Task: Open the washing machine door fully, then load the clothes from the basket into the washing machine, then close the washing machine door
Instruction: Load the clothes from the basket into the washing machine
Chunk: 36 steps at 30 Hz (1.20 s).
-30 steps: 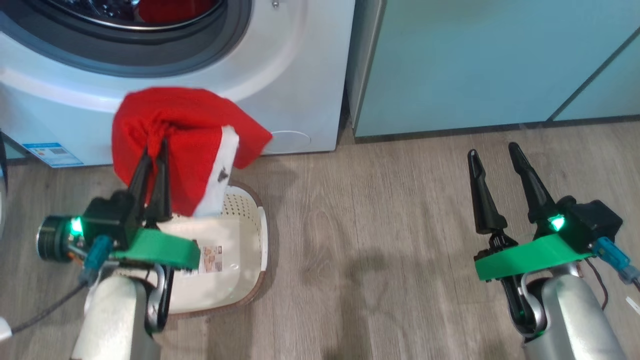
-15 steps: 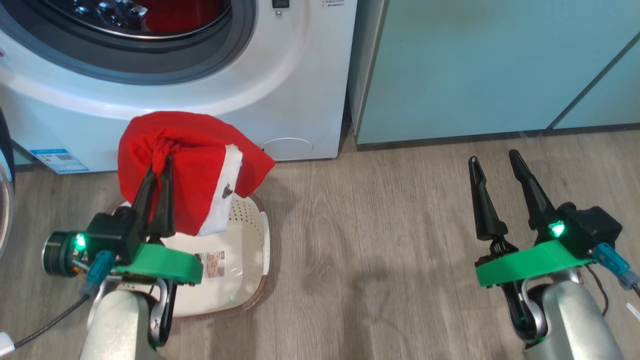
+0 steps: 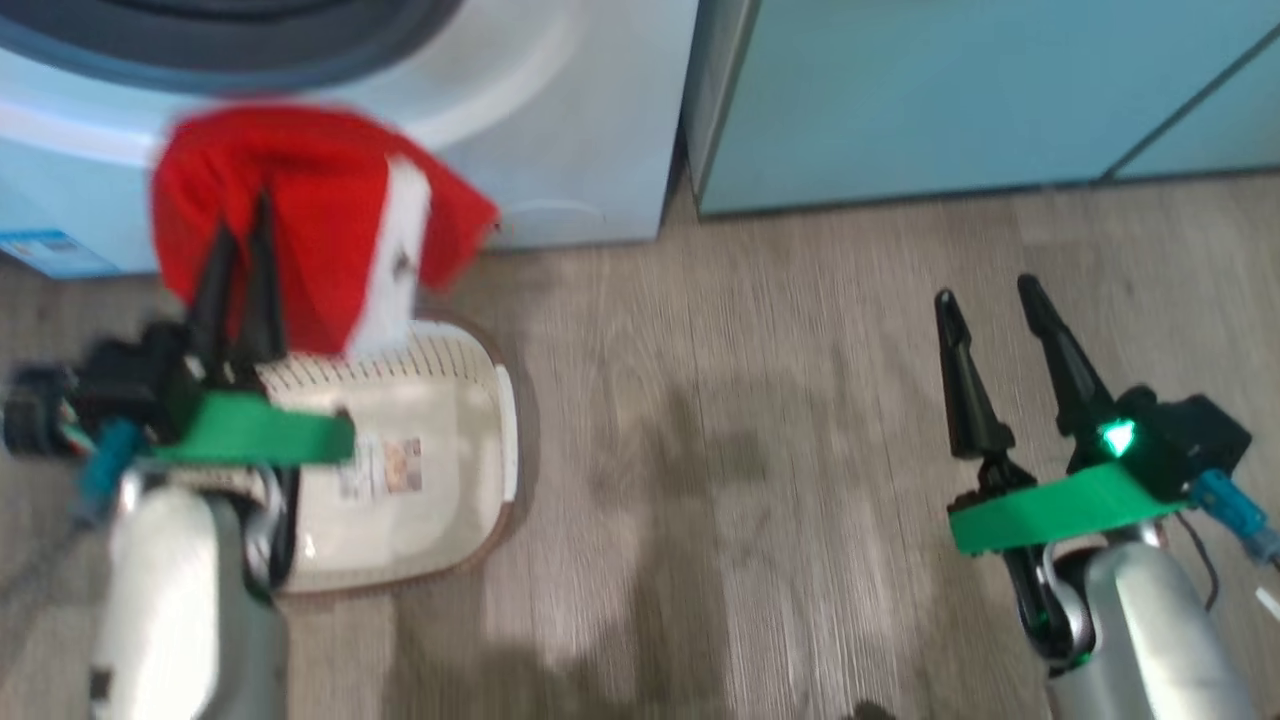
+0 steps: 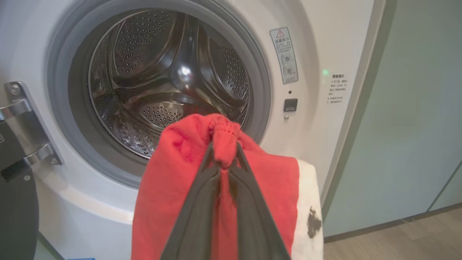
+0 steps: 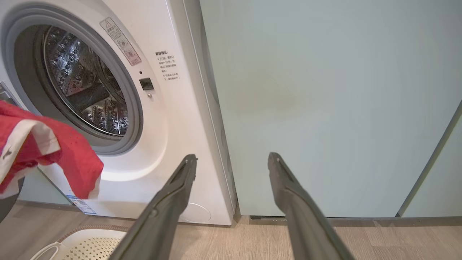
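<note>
Hanging from a pinched fold, the clothes (image 4: pixel 173 180) sit low centre in the left wrist view as a red bundle with a white band. The left gripper (image 4: pixel 224 150) holds them, its jaws nearly closed on the fabric. The drum opening (image 4: pixel 166 83) lies straight beyond the bundle, up and a little left along the fingers' line, so the coming move is probably a push forward and upward into the drum. The fabric droops on both sides of the jaws, and its loose edge might catch the grey lip. At lower left, the door (image 4: pixel 14 216) stands off the opening. In the blurred head view the bundle hangs at upper left, over the far end of the basket (image 3: pixel 505 420) and in front of the washer (image 3: pixel 580 120). The right gripper (image 3: pixel 987 295) is at lower right, well apart, with its jaws wide and empty, so the left arm is nearer.
</note>
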{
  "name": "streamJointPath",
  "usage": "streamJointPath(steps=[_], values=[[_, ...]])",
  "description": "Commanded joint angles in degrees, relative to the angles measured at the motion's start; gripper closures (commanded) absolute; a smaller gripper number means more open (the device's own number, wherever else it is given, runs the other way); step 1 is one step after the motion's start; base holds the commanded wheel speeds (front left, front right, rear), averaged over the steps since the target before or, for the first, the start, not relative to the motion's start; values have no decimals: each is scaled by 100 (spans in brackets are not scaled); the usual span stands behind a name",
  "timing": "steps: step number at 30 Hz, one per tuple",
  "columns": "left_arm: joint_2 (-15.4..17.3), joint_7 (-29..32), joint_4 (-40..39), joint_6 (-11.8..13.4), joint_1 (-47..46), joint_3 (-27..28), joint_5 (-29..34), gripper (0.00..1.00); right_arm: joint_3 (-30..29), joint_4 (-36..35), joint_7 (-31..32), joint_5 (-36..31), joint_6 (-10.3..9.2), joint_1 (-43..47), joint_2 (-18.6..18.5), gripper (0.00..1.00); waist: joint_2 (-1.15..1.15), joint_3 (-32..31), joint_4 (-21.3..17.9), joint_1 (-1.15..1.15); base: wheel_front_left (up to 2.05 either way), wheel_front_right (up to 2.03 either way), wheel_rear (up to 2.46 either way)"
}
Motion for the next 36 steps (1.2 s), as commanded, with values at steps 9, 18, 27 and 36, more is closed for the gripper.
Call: streamJointPath(steps=[9,18,27,36], values=[[499,-71,-124,-224,-2038,736,-11,100,226,-365,-37,126,0,-533,-12,0,0,1474,-323,0,0,0,0],[1329,-71,934,-467,-4124,856,21,100,263,-448,-37,311,0,-692,-12,0,0,2340,-603,0,0,0,0],[2193,-71,2647,-568,-5996,389,170,100,445,-493,-37,518,0,-847,-12,0,0,2831,-886,0,0,0,0],[2800,15,4560,-589,-7814,-284,480,100,758,-487,-37,739,0,-950,-12,0,0,3149,-1275,0,0,0,0]])
